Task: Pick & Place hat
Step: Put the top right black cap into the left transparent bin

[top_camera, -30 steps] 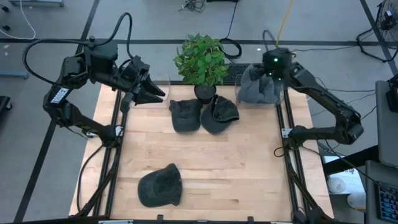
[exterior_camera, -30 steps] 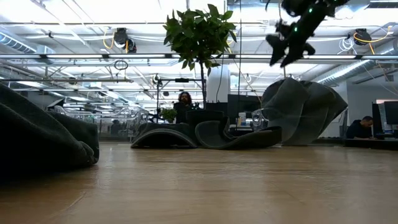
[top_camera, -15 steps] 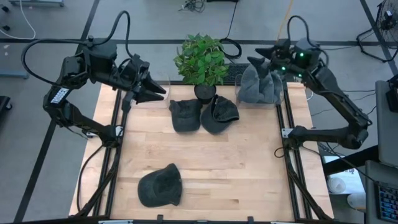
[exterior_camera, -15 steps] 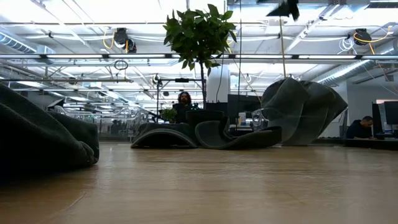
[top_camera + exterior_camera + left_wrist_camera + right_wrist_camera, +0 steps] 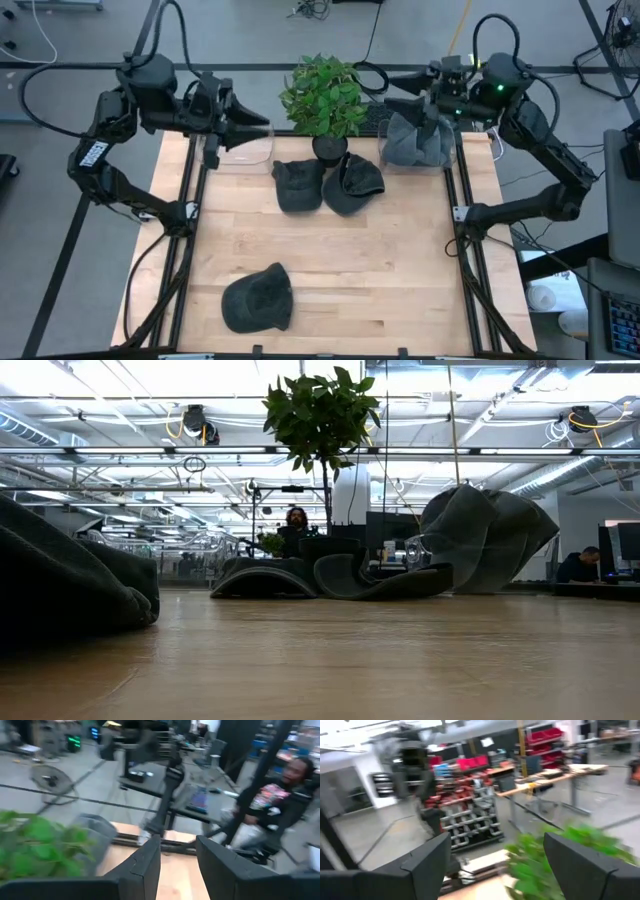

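Jaws of both grippers stand apart, empty: the left gripper [image 5: 258, 127] left of the plant [image 5: 323, 96], the right gripper [image 5: 400, 92] right of it, above a grey hat [image 5: 418, 143]. No writing is readable.

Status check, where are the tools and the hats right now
Left tool open, raised at the table's back-left. Right tool open, empty, above the grey hat by the plant. Nothing blocking.

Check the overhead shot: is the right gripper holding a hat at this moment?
No. The right gripper hangs open and empty above the grey hat at the table's far right corner.
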Controlling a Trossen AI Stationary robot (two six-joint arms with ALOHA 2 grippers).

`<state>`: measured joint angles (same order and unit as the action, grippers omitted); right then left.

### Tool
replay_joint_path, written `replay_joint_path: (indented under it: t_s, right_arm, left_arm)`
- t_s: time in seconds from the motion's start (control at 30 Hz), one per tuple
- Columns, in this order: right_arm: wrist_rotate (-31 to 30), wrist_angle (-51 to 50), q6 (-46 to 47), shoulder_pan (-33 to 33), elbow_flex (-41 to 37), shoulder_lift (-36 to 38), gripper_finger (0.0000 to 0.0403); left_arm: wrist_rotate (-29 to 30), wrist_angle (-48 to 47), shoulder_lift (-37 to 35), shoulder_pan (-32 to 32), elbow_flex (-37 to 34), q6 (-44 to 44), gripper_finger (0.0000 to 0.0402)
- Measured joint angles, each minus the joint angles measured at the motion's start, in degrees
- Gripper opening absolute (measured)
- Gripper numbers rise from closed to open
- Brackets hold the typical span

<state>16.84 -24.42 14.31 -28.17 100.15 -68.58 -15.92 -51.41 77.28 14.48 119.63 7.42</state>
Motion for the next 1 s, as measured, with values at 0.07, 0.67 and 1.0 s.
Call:
replay_joint_path:
  t_s: [0.07, 0.67, 1.0]
  right_arm:
    - [0.0, -0.05, -0.23, 2.82, 2.09, -1.29, 0.0306]
    - [-31.55, -22.1, -38.41, 24.86, 5.27, -8.19, 0.0306]
    - [-34.77, -31.17, -29.86, 26.7, 4.26, -8.51, 0.0306]
  left_arm:
    - [2.47, 1.19, -0.1, 0.0, 0.0, -0.43, 0.0131]
    - [7.7, 1.96, -0.16, 0.0, 0.0, -1.8, 0.0131]
    - [6.87, 1.48, -0.16, 0.0, 0.0, -0.9, 0.0131]
